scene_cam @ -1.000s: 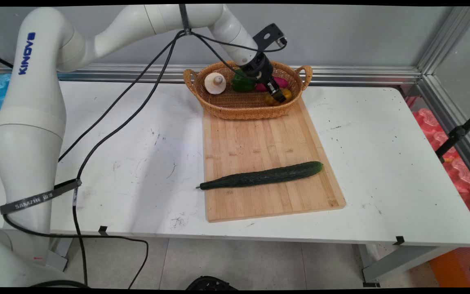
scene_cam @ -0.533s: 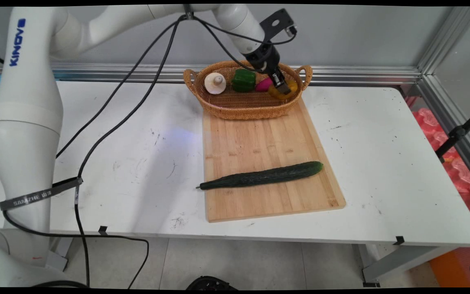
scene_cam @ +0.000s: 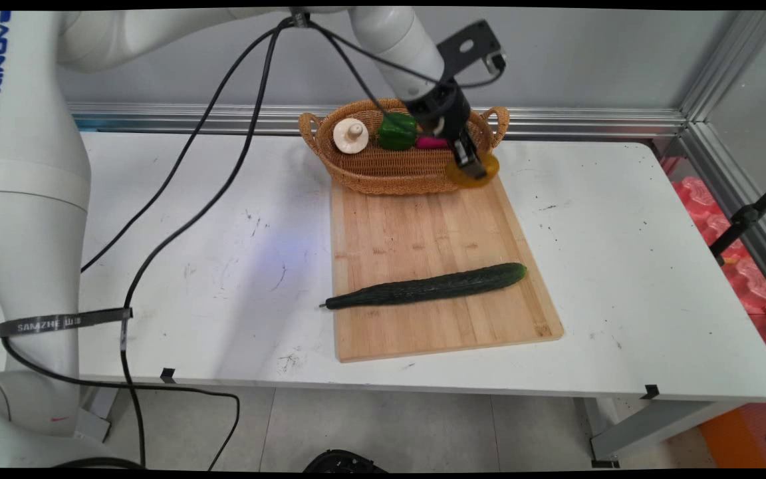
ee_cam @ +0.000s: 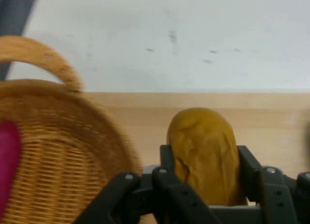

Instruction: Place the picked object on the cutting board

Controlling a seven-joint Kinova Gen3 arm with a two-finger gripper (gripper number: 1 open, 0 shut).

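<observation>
The black two-finger gripper (ee_cam: pixel 202 178) grips a lumpy yellow-brown vegetable (ee_cam: pixel 202 151) above the wooden cutting board (scene_cam: pixel 423 233); the woven wicker basket (scene_cam: pixel 383 169) sits at its nine o'clock.

Arm (scene_cam: pixel 30 199): white, rounded links; blue KINOVA lettering.
Cables (scene_cam: pixel 177 199): black, hanging loose.
Strap (scene_cam: pixel 64 324): grey band, pale lettering.
Gripper (scene_cam: pixel 471 159): black linkage, bright screw heads.
Bracket (scene_cam: pixel 466 46): black, holed.
</observation>
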